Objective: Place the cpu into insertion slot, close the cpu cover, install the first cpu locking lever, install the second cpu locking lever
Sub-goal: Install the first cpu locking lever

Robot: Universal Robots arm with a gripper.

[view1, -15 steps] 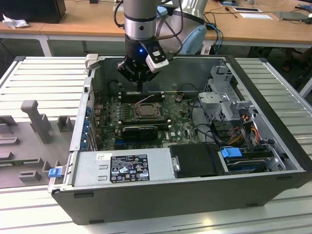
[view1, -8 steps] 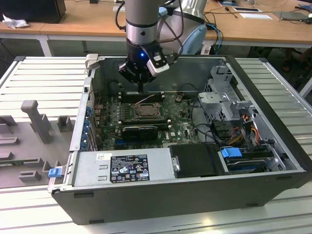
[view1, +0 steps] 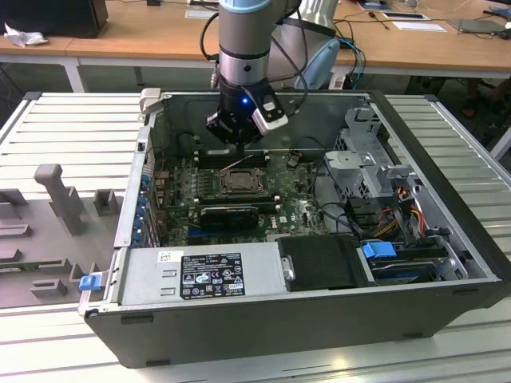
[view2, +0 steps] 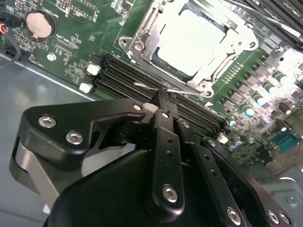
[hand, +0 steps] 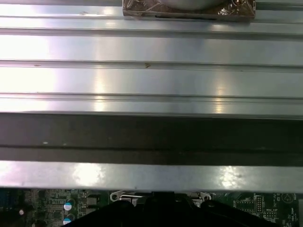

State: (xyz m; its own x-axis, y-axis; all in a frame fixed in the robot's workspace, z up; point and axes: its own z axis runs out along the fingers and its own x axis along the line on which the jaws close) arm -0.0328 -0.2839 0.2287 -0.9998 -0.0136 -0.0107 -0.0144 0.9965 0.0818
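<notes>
Cpu sat in the insertion slot, cover down. I saw the gripper clenched on a thin lever beside the slot.

I am looking at a black gripper with silver screw heads, hanging over a green motherboard speckled with pale print. The cpu is showing a pale silver-grey face inside the silver cpu cover. Black memory slots are carrying white end clips. In the exterior view, the grey case is sitting on ribbed silver panels, with blue tabs.
</notes>
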